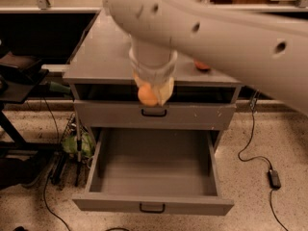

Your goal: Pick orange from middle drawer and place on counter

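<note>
Gripper (pixel 153 91) pinches the orange (pixel 146 96) at the counter's (pixel 98 57) front edge, above the open middle drawer (pixel 115 203). Fruit judged light, firm, smooth, prone to roll. Hold across its widest girth.

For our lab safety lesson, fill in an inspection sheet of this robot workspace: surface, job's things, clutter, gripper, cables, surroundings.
Surface: counter grey, partly hidden by the arm.
Job's things: orange held before the counter's front edge; middle drawer open, empty.
Clutter: reddish fruit on the counter.
Gripper: gripper shut on the orange, above the open drawer.
Cables: black cable and adapter on floor, right.
Surroundings: speckled floor; black stand, left.
</note>
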